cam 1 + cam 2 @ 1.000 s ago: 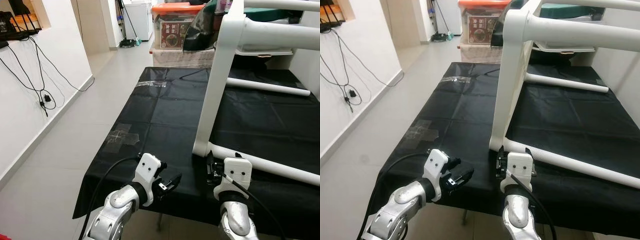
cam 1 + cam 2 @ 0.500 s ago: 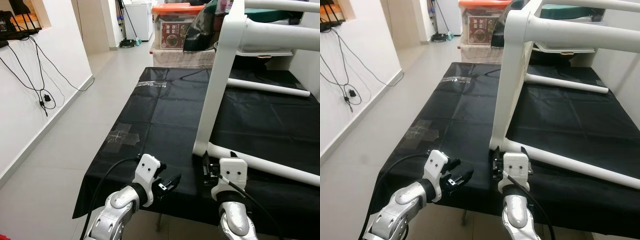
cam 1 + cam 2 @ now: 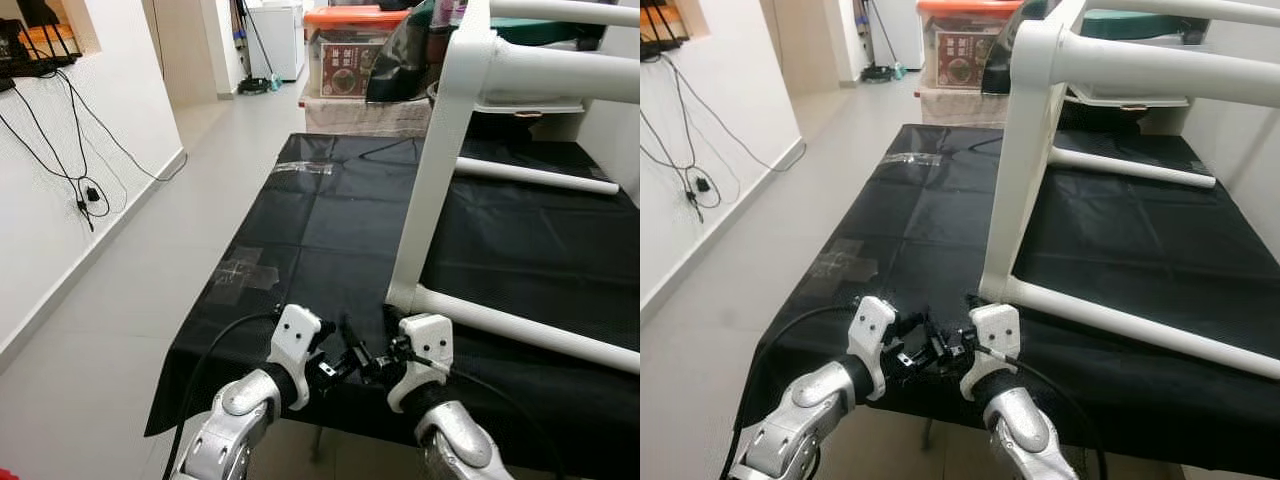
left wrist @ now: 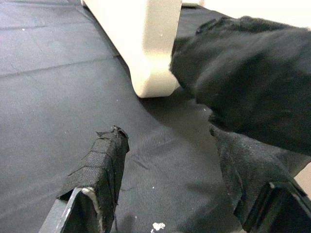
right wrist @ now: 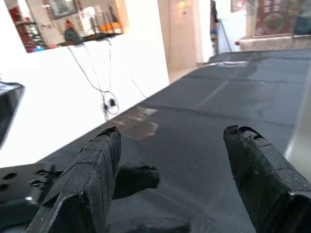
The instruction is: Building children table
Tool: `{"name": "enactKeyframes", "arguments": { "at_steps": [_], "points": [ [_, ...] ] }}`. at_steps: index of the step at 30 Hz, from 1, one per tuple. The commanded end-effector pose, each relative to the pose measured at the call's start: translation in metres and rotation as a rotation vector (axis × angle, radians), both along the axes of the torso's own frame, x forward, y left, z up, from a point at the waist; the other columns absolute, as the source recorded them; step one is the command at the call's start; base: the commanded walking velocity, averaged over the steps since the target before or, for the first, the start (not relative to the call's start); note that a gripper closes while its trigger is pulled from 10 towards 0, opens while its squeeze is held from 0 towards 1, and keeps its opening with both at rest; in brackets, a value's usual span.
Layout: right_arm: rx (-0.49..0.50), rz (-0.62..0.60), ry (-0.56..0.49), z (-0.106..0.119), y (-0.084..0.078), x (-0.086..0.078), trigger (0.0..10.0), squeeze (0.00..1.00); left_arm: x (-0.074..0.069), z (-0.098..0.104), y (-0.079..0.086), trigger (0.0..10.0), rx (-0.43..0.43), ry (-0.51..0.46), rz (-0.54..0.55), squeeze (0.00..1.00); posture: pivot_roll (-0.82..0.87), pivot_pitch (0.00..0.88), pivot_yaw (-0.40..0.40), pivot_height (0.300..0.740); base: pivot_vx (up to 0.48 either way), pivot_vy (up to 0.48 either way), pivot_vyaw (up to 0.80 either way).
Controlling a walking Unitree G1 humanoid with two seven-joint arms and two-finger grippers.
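Note:
A white children's table frame (image 3: 432, 170) stands on the black-covered table (image 3: 320, 225). The lower corner of its tabletop, turned on edge, rests on the cloth, and a lower leg (image 3: 520, 330) runs off to the right. At the table's front edge my left gripper (image 3: 343, 362) is open, nothing between its fingers (image 4: 99, 167). My right gripper (image 3: 374, 362) points left toward it, just in front of the tabletop's corner, also open and empty. Their fingertips nearly meet; I cannot tell whether they touch. The right wrist view shows one left finger (image 5: 136, 177) below the right fingers (image 5: 92, 165).
Taped patches (image 3: 245, 272) lie on the cloth to the left of the grippers. A clear box with an orange lid (image 3: 355, 50) and bags stand beyond the table's far end. The white wall (image 3: 60, 230) with hanging cables runs along the left, with tiled floor between.
My right gripper has swung left, away from the tabletop's corner and toward the left gripper. The left gripper has stayed put and the frame has not moved.

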State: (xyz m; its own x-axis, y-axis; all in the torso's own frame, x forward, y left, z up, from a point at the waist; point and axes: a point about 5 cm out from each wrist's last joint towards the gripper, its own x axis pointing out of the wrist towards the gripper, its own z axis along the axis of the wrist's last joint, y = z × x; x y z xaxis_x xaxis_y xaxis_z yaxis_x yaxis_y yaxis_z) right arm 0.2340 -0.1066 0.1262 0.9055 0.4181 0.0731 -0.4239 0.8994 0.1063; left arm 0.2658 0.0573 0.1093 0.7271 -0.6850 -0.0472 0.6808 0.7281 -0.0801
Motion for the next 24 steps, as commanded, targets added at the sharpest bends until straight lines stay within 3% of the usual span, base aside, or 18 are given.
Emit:
{"name": "enactKeyframes", "arguments": {
  "at_steps": [1, 2, 4, 6, 8, 10, 12, 14, 16, 17, 21, 24],
  "points": [
    [0.004, 0.004, -0.003, 0.0, -0.002, -0.001, 10.0, 0.0, 0.003, 0.003, 0.006, 10.0, 0.005, -0.036, 0.031, 0.0, 0.14, 0.0, -0.024, 0.74, 0.0, 0.0, 0.0],
    [0.004, 0.004, -0.003, 0.0, -0.002, -0.001, 10.0, 0.0, 0.003, 0.003, 0.006, 10.0, 0.005, -0.036, 0.031, 0.0, 0.14, 0.0, -0.024, 0.74, 0.0, 0.0, 0.0],
    [-0.021, -0.057, 0.016, -0.004, -0.016, 0.0, 10.0, 0.0, 0.003, 0.008, 0.022, 10.0, 0.056, -0.102, 0.104, 0.0, 0.14, 0.0, -0.029, 0.74, 0.0, 0.0, 0.0],
    [-0.021, -0.057, 0.016, -0.004, -0.016, 0.0, 10.0, 0.0, 0.003, 0.008, 0.022, 10.0, 0.056, -0.102, 0.104, 0.0, 0.14, 0.0, -0.029, 0.74, 0.0, 0.0, 0.0],
    [-0.04, -0.115, 0.04, -0.008, -0.029, 0.0, 10.0, 0.0, 0.001, 0.006, 0.035, 10.0, 0.107, -0.128, 0.152, 0.0, 0.13, 0.0, -0.04, 0.74, 0.0, 0.0, 0.0],
    [-0.04, -0.115, 0.04, -0.008, -0.029, 0.0, 10.0, 0.0, 0.001, 0.006, 0.035, 10.0, 0.107, -0.128, 0.152, 0.0, 0.13, 0.0, -0.04, 0.74, 0.0, 0.0, 0.0],
    [-0.081, -0.183, 0.07, -0.013, -0.041, 0.001, 10.0, 0.0, 0.0, 0.003, 0.043, 10.0, 0.146, -0.143, 0.208, 0.0, 0.12, 0.0, -0.037, 0.74, 0.0, 0.0, 0.0],
    [-0.197, -0.227, 0.069, -0.016, -0.05, 0.002, 10.0, 0.0, 0.0, 0.0, 0.043, 10.0, 0.169, -0.154, 0.227, 0.0, 0.11, 0.0, -0.039, 0.74, 0.0, 0.0, 0.0],
    [-0.234, -0.225, 0.068, -0.016, -0.053, 0.003, 10.0, 0.0, -0.001, 0.0, 0.041, 10.0, 0.178, -0.162, 0.218, 0.0, 0.11, 0.0, -0.039, 0.74, 0.0, 0.0, 0.0],
    [-0.278, -0.232, 0.019, -0.011, -0.056, 0.005, 10.0, 0.0, -0.001, 0.0, 0.038, 10.0, 0.181, -0.17, 0.2, 0.0, 0.11, 0.0, -0.04, 0.74, 0.0, 0.0, 0.0],
    [-0.301, -0.238, -0.016, -0.007, -0.057, 0.006, 10.0, 0.0, -0.002, 0.0, 0.037, 10.0, 0.183, -0.177, 0.189, 0.0, 0.11, 0.0, -0.041, 0.74, 0.0, 0.0, 0.0],
    [-0.298, -0.164, -0.034, -0.003, -0.057, 0.006, 10.0, 0.0, -0.002, 0.002, 0.033, 10.0, 0.208, -0.226, 0.171, 0.0, 0.1, 0.0, -0.044, 0.74, 0.0, 0.0, 0.0]
  ]
}}
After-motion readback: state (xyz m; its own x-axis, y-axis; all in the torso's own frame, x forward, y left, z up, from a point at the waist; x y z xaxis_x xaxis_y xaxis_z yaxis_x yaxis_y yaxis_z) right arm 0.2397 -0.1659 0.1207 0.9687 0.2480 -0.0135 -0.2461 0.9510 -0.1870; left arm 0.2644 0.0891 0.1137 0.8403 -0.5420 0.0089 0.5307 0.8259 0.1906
